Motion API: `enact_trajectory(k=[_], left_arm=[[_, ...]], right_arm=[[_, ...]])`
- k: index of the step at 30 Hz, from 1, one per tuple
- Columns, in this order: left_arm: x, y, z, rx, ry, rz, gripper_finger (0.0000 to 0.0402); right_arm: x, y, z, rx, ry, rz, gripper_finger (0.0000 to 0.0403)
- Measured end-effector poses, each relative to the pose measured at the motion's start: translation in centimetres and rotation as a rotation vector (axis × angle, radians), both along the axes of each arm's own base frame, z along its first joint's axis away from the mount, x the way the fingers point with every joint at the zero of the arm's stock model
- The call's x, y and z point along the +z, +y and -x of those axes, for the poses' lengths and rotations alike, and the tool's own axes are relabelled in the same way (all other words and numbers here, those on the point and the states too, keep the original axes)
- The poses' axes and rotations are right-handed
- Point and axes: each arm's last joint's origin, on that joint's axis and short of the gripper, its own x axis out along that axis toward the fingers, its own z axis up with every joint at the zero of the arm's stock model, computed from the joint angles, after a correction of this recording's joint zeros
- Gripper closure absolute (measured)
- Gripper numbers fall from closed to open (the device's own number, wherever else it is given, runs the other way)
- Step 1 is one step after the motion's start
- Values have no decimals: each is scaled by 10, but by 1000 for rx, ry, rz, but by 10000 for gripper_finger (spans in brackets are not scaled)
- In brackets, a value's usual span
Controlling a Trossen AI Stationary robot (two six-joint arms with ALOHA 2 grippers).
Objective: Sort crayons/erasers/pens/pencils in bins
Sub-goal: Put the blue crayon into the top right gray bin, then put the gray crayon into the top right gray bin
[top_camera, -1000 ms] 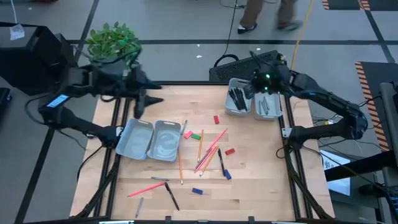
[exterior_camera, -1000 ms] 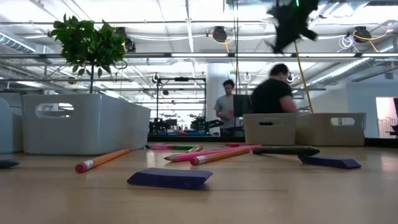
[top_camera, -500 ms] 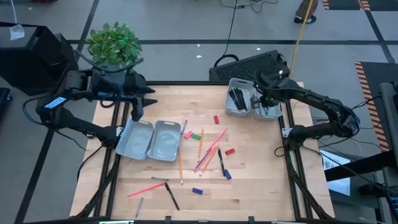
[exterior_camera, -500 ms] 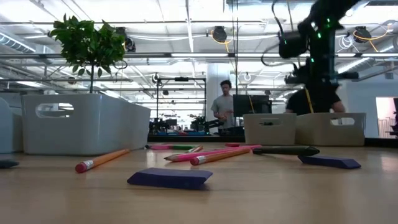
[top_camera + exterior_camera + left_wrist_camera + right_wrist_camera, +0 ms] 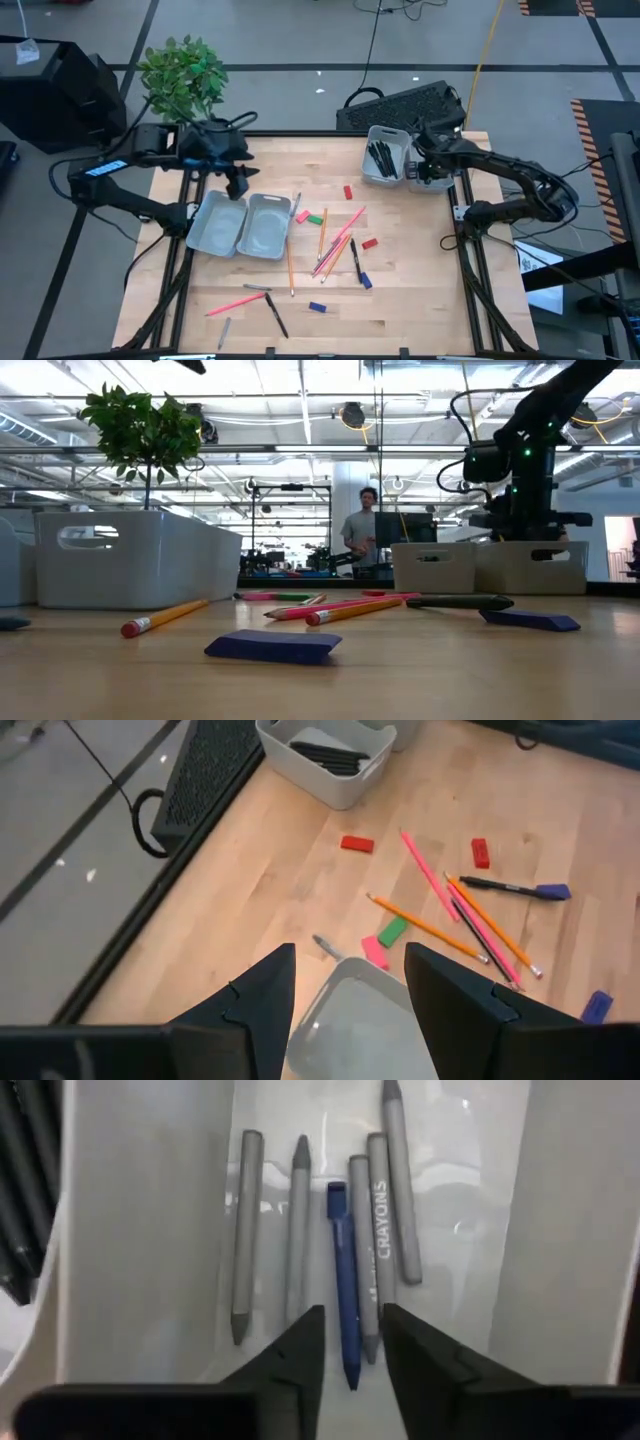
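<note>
My right gripper (image 5: 348, 1342) hangs over the crayon bin (image 5: 470, 1230), fingers apart, empty; my left gripper (image 5: 348, 982) is moving, part open.

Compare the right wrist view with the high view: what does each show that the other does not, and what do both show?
Only the right wrist view shows the bin's contents clearly: grey crayons and one blue stick, below the open right gripper. Only the high view shows the left gripper over the two left bins, plus loose pencils and erasers. Both show the right bin and the neighbouring bin of pens.
</note>
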Motion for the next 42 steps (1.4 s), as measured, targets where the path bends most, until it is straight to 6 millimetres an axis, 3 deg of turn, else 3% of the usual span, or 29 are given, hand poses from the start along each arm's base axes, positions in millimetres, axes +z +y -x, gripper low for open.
enact_trajectory(k=[4, 9, 15, 20, 27, 35, 42], left_arm=[[-8, 1, -7, 46, -32, 41, 211], [-17, 4, -27, 84, -43, 77, 211], [-55, 9, -80, 114, 79, 130, 211], [-98, 14, -129, 127, 224, 181, 211], [-164, 31, -177, 340, 377, 334, 211], [-231, 67, -191, 485, 559, 443, 211], [-251, 78, -192, 553, 614, 388, 211]], right_arm=[[20, 2, -5, 89, -44, 75, 265], [69, 14, -22, 257, -157, 233, 257], [137, 45, -49, 490, -337, 444, 267], [175, 70, -69, 631, -534, 573, 268], [183, 87, -80, 701, -622, 622, 268], [183, 96, -84, 721, -650, 599, 268], [184, 102, -85, 747, -665, 593, 268]])
